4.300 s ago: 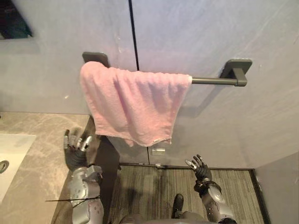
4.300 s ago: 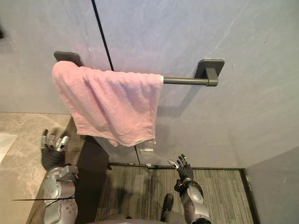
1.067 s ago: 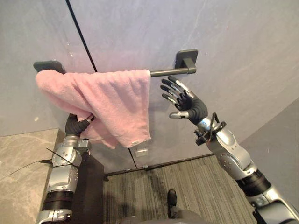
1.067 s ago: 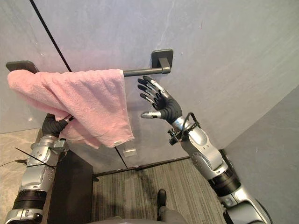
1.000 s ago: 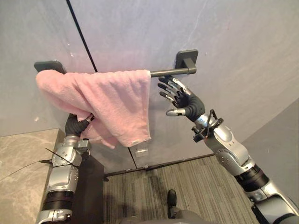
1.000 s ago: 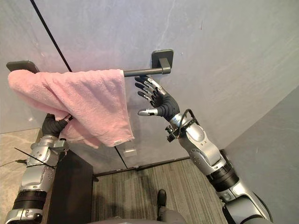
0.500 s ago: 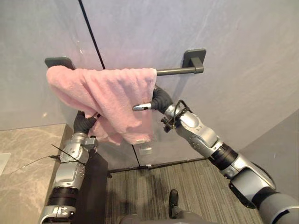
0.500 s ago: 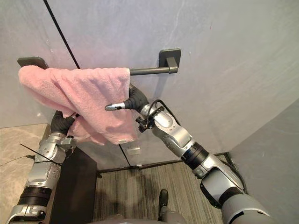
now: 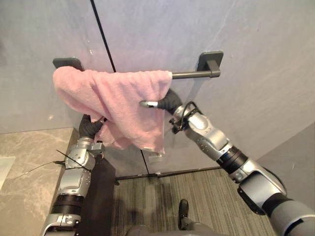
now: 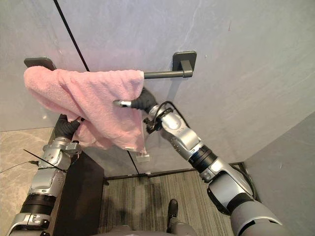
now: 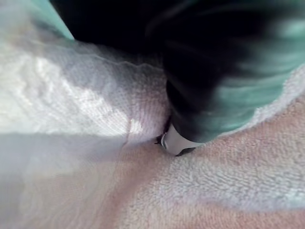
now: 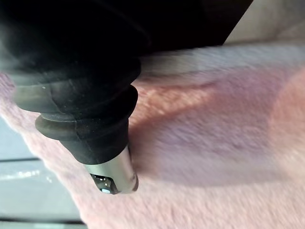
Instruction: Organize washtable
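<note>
While the pink towel (image 9: 123, 105) already hangs over the dark towel bar (image 9: 192, 75) on the grey wall (image 9: 256, 49), it does not hang neatly. It sits bunched up at the left end of the bar. The right part of the bar is bare. The towel's lower left part is crumpled and its bottom edge slopes down to the right.

The left robot hand (image 9: 88, 129) reaches up under the crumpled lower left part of the towel. The cloth covers it, so I cannot tell if it holds the towel or just touches it. In the left wrist view there is only soft pink cloth pressed close against the hand.

The right robot hand (image 9: 167, 102) is at the towel's right edge, just under the bar. Its thumb lies on the front of the cloth and the rest of it is tucked behind. It may be pinching the edge, but I cannot tell for sure.

The marble desk (image 9: 29, 147) is down at the left, beside the left arm, and the part that shows has nothing on it.

I think the tidy-up is partly done. The towel is on its bar, which is the right place. What is left, I would say, is to pull the right edge along the bar, smooth out the bunched part and let both ends hang even.
</note>
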You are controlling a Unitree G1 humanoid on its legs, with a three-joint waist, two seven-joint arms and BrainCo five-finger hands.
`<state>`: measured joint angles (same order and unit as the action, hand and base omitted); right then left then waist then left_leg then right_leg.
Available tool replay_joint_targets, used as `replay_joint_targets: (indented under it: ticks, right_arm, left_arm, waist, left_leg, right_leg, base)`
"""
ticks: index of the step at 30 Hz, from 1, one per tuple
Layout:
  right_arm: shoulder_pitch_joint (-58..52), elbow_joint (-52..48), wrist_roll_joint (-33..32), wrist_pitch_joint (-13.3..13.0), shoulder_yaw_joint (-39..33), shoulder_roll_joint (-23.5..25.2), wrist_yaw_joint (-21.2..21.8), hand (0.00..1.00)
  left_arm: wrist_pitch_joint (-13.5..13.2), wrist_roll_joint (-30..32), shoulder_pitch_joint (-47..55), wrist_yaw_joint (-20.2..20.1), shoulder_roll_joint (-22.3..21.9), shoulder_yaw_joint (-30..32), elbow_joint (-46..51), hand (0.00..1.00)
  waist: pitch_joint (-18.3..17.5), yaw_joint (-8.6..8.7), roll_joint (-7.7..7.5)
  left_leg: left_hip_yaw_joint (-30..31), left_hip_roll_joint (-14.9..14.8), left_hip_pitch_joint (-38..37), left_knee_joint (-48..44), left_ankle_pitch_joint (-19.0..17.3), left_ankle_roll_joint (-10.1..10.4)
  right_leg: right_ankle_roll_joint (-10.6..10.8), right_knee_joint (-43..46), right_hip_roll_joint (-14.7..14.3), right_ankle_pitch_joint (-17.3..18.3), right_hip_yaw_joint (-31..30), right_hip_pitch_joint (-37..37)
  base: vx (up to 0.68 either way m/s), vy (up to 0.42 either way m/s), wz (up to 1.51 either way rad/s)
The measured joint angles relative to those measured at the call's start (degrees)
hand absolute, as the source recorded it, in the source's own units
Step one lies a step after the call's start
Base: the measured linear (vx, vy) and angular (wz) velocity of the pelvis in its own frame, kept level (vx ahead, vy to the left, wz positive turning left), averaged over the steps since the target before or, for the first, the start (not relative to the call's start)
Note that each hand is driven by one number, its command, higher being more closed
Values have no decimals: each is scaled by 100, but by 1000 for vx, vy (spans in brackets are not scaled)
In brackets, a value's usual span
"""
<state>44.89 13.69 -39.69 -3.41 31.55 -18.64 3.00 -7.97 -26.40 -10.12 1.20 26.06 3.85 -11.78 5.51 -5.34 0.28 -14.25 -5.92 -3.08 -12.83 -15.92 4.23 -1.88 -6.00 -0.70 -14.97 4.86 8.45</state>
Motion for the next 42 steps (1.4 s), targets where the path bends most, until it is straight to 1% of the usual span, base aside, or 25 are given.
replay_joint_targets:
  ticks: [1,2,4,7,10,13,20,24,31,38,39,41,42]
  right_arm:
    - [-57,-83,10,1,-79,-67,0,100]
    - [-223,-223,44,-1,-324,-172,-2,100]
    - [-445,-282,88,4,-594,-347,-17,100]
    - [-517,-337,87,5,-711,-442,-26,100]
    - [-640,-516,87,8,-847,-482,-10,100]
    - [-729,-609,87,23,-868,-483,80,100]
    - [-821,-615,86,25,-917,-446,98,100]
    - [-821,-627,87,26,-912,-429,108,100]
    - [-820,-632,89,26,-851,-430,112,100]
    - [-808,-632,92,28,-706,-429,119,100]
    - [-805,-632,91,28,-694,-429,119,100]
    - [-803,-632,91,28,-685,-429,119,100]
    - [-803,-631,90,28,-685,-431,118,0]
  left_arm:
    - [0,0,2,-4,0,54,3,100]
    - [-4,1,2,-14,1,167,28,100]
    - [-17,5,8,-141,1,193,317,100]
    - [-56,6,8,-234,1,194,508,100]
    - [-85,9,11,-260,1,194,585,100]
    - [-110,9,14,-261,-10,195,598,100]
    - [-111,6,23,-356,-173,319,699,100]
    - [-113,0,142,-368,-193,319,698,100]
    - [-111,-30,283,-369,-437,319,616,100]
    - [-103,-66,300,-369,-671,318,269,100]
    - [-99,-66,303,-371,-702,318,239,0]
    - [-92,-65,322,-380,-722,318,155,0]
    - [-85,-64,398,-381,-720,320,117,0]
  waist:
    - [0,5,0]
    - [0,10,0]
    - [2,14,-2]
    - [4,22,1]
    - [5,81,1]
    - [7,129,1]
    - [11,124,7]
    - [11,123,7]
    - [11,120,6]
    - [12,118,3]
    - [12,119,3]
    - [13,124,3]
    - [14,130,5]
  left_leg:
    - [0,0,-8,3,0,0]
    - [-2,0,-25,8,0,0]
    - [-5,4,-34,6,1,-1]
    - [-7,4,-48,12,1,-1]
    - [-10,2,-75,56,1,-1]
    - [-32,2,-95,67,3,-2]
    - [-56,-1,-143,105,5,-5]
    - [-55,11,-179,185,18,-11]
    - [-37,18,-186,202,25,-22]
    - [-15,16,-184,205,37,-24]
    - [-15,15,-183,205,37,-23]
    - [-14,12,-182,205,37,-23]
    - [-13,11,-182,205,37,-23]
  right_leg:
    - [0,0,-1,0,0,-6]
    - [0,0,-3,0,-3,-23]
    - [1,0,1,-1,-8,-34]
    - [1,0,-4,0,-15,-41]
    - [2,0,-16,1,-22,-45]
    - [8,1,-23,6,-21,-52]
    - [46,1,-26,35,-17,-79]
    - [45,0,-23,36,-21,-79]
    - [44,-2,-11,35,-15,-90]
    - [43,-3,-7,35,-6,-97]
    - [43,-3,-7,35,-3,-98]
    - [43,-3,-8,35,0,-98]
    - [43,-3,-9,35,1,-98]
  base:
    - [-1,62,-1]
    - [-1,61,-1]
    - [-9,67,-1]
    - [-6,53,-2]
    - [4,57,-2]
    - [5,51,-2]
    - [15,64,0]
    - [25,69,0]
    - [11,63,2]
    - [-4,46,2]
    - [1,57,2]
    - [5,50,1]
    - [10,65,0]
